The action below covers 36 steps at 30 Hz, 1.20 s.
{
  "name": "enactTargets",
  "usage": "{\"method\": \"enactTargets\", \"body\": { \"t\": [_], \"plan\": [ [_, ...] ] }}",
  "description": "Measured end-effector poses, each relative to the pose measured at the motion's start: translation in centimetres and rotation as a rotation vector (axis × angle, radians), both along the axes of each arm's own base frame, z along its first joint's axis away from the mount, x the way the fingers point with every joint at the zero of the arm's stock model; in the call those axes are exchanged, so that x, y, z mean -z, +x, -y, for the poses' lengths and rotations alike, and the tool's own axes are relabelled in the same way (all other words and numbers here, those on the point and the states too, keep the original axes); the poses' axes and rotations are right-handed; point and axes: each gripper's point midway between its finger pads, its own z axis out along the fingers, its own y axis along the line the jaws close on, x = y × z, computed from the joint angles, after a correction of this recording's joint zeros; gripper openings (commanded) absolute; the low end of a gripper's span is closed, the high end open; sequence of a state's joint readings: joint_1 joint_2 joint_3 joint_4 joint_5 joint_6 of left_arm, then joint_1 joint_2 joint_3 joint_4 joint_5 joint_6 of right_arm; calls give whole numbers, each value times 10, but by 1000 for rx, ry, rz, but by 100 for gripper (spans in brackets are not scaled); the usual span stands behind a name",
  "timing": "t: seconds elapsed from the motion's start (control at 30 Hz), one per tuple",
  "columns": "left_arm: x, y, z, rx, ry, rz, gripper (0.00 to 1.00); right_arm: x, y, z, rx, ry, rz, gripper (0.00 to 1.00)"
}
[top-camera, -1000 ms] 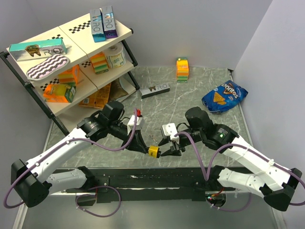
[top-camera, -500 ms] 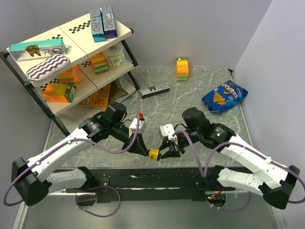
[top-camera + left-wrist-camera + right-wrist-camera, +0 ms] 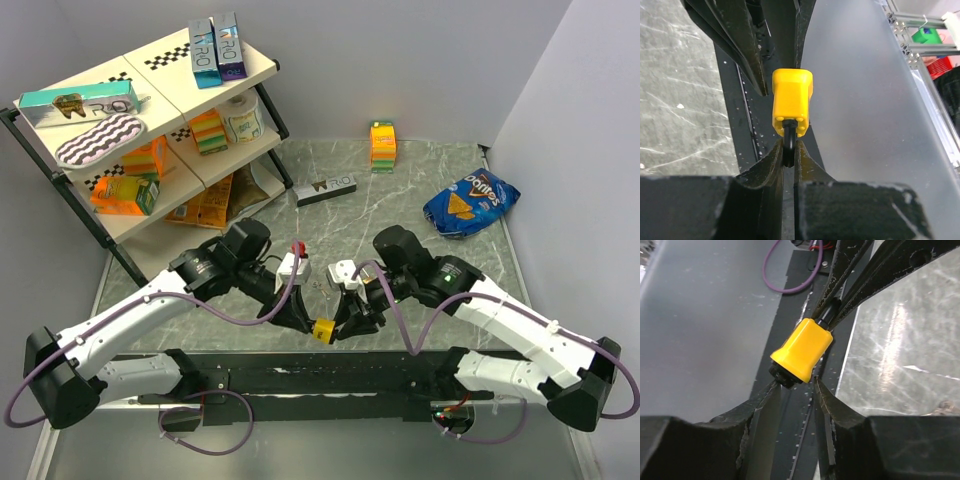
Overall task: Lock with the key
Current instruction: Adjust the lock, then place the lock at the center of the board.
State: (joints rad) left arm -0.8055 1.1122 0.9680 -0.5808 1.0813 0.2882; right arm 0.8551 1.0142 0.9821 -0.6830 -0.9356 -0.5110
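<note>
The left end effector (image 3: 308, 322) and right end effector (image 3: 342, 327) crowded each other at the lock (image 3: 322, 329). Beyond them the surface (image 3: 400, 205) lay open; the shelf (image 3: 262, 66) blocked the left, the chip bag (image 3: 470, 202) the far right.

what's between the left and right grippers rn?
The lock: left gripper pinches its shackle, and its yellow body points between the open fingers of the right gripper. Clearest in both wrist views.

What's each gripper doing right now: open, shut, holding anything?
Left gripper: shut on the lock, pinching its dark shackle.
Right gripper: open, fingers apart at the lock's other end, not gripping it.
</note>
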Motion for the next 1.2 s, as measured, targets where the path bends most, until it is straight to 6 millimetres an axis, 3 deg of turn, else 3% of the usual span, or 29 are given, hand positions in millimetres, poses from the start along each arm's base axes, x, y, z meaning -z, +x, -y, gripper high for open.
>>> {"method": "enactTargets", "body": {
  "t": [0.43, 0.67, 0.87, 1.0, 1.2],
  "plan": [
    [9, -9, 3, 13, 13, -36, 1, 6, -10, 1, 17, -54, -128, 29],
    [10, -13, 4, 28, 11, -33, 1, 7, -14, 2, 22, -64, -174, 32],
    [8, -7, 1, 6, 6, -41, 1, 6, -9, 0, 28, -44, -140, 59],
    [6, 13, -9, -55, -10, -19, 1, -6, 24, 1, 126, 35, -26, 82],
    [13, 25, -23, -68, 47, 85, 1, -9, 50, 18, 250, 38, 0, 91]
  ]
}}
